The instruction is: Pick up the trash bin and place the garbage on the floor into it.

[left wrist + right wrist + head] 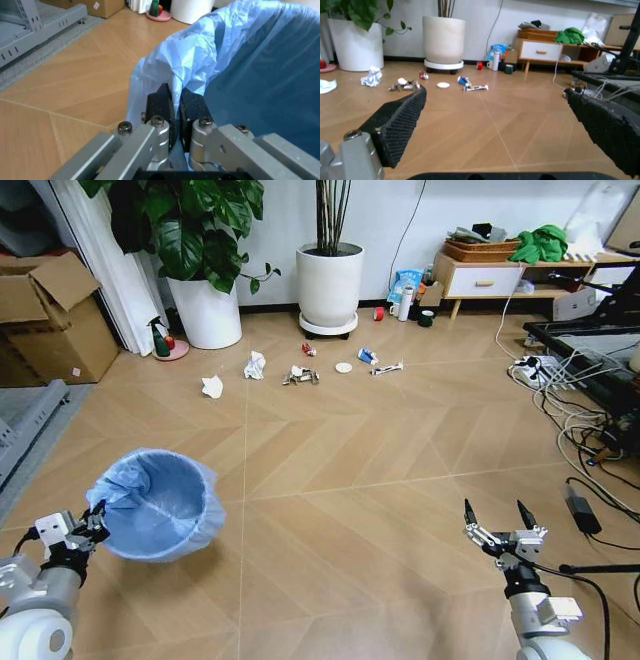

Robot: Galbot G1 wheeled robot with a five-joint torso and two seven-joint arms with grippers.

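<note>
Left gripper point(97, 523) pinches my trash bin point(160, 505) rim, lower left; right gripper point(497, 518) gapes wide, lower right. Garbage point(300, 373) waits upper centre; carrying closer seems next.

White arms, silver wrists, black mesh-textured fingers point(400, 127).

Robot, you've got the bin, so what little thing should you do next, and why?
Probably roll forward toward the garbage. The left gripper is shut on the trash bin rim, the right gripper is open and empty, and the litter lies far ahead on the floor near the white planters.
</note>
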